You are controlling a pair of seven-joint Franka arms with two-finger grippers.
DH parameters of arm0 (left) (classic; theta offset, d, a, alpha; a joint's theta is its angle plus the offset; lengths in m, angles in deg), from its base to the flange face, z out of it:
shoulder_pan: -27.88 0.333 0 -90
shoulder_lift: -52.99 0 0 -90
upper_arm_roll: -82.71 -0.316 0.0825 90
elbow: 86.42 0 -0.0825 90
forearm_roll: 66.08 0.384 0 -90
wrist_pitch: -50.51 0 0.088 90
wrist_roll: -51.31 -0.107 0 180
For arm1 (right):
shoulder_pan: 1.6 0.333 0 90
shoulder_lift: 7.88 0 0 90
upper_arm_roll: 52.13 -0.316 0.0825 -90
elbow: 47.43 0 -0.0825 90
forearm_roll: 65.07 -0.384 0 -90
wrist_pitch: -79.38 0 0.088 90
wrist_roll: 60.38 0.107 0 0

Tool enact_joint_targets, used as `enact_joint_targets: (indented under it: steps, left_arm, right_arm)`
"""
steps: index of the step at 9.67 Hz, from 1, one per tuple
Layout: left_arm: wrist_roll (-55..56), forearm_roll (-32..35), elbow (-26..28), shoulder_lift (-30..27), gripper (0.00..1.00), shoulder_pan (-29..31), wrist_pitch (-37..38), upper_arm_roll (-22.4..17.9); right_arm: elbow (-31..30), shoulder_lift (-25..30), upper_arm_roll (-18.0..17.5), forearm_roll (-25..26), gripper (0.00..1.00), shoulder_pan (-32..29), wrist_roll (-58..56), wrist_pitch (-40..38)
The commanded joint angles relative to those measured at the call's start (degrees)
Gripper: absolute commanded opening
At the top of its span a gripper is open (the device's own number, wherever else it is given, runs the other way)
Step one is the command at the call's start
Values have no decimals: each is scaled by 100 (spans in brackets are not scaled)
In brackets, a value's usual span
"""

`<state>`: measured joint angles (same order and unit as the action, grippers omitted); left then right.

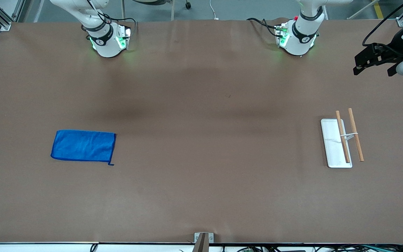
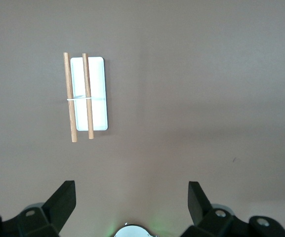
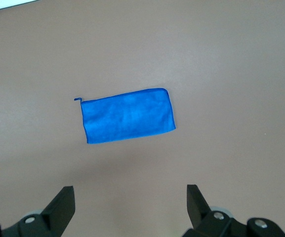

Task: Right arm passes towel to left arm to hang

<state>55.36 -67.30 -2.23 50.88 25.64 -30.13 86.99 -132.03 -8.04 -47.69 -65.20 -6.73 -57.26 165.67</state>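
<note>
Both jaws stand wide and empty, the right gripper (image 3: 127, 207) high over the right arm's end of the brown worktop (image 1: 201, 105) and the left gripper (image 2: 130, 205) waiting high over the left arm's end. Flat on the worktop lies the towel (image 1: 83, 146), well apart from the white rack (image 1: 335, 147) with two wooden bars (image 1: 342, 136). To start well, I judge the right gripper should drop straight down and pinch one short edge near the small loop (image 1: 111, 163), leaving cloth free for the other arm.
</note>
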Motion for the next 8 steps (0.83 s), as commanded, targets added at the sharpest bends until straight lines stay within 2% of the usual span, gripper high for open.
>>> enact_joint_targets:
  steps: [1, 4, 5, 7, 8]
  left_arm:
    - [70, 17, -34, 193, 100, -49, 57, 11]
    - [131, -10, -43, 141, 100, -40, 57, -42]
    - [149, 8, -43, 132, 100, -40, 57, -42]
    - [149, -1, -43, 114, 100, -31, 57, -51]
    - [131, -27, -43, 114, 100, -31, 57, -42]
  right_arm:
    - [30, 51, -4, -49, 100, -31, 4, -43]
    - [-48, -45, -30, -39, 100, 4, -119, -17]
    - [-75, -324, -30, -40, 100, 12, -137, 157]
    - [-634, -730, -30, -40, 100, 21, -346, 823]
    - [-1238, -836, -30, -40, 100, 21, -409, 1541]
